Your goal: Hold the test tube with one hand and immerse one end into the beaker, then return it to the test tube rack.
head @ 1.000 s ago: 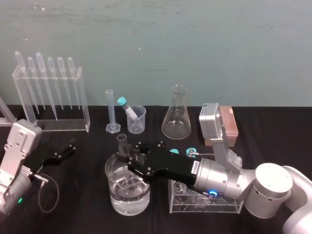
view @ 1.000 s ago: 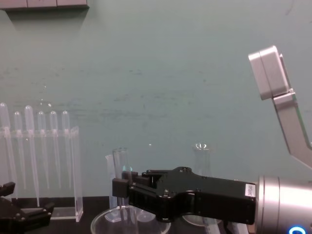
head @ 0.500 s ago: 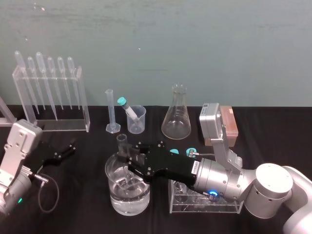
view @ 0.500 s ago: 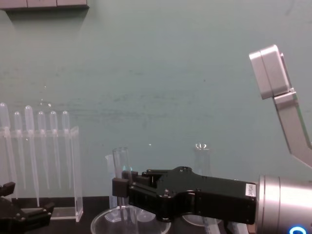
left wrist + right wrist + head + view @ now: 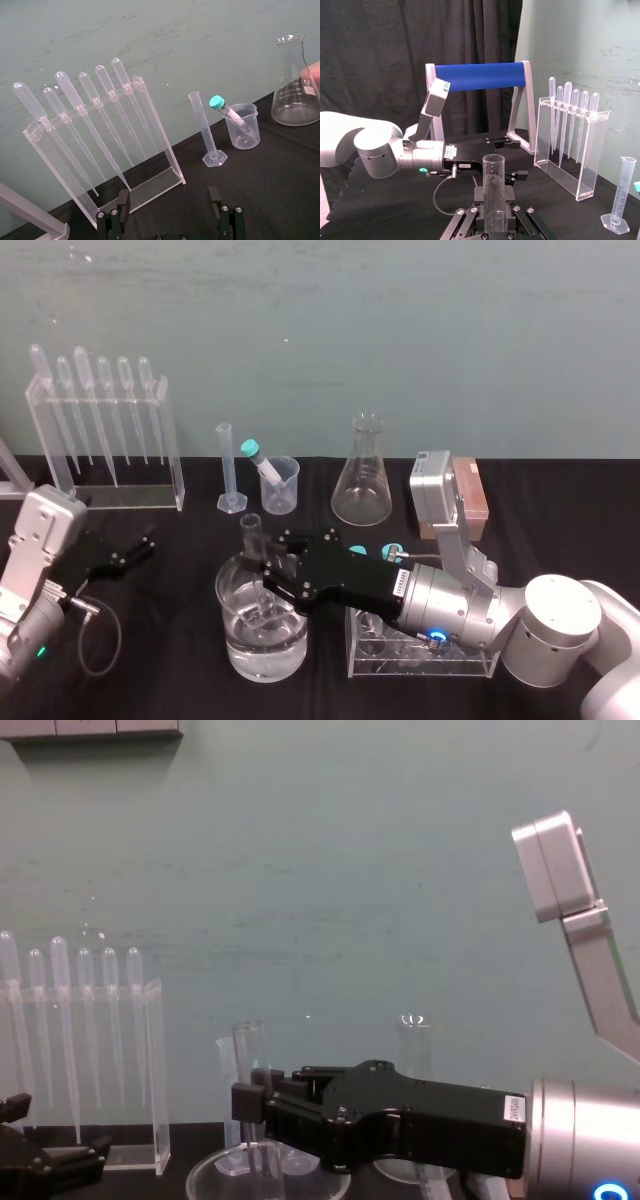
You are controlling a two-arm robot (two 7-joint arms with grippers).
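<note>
Right gripper point(image 5: 264, 570) clamps the test tube point(image 5: 250, 532) upright so its end dips into the beaker point(image 5: 232, 640); left gripper point(image 5: 168, 207) parked, fingers apart

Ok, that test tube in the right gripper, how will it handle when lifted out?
Likely stiff but fragile: the test tube looks like thin clear glass, so knocking the beaker rim could crack it. Its lower end stands in the water, so it may come out wet and slippery in the right gripper. Left gripper idles at left.
</note>
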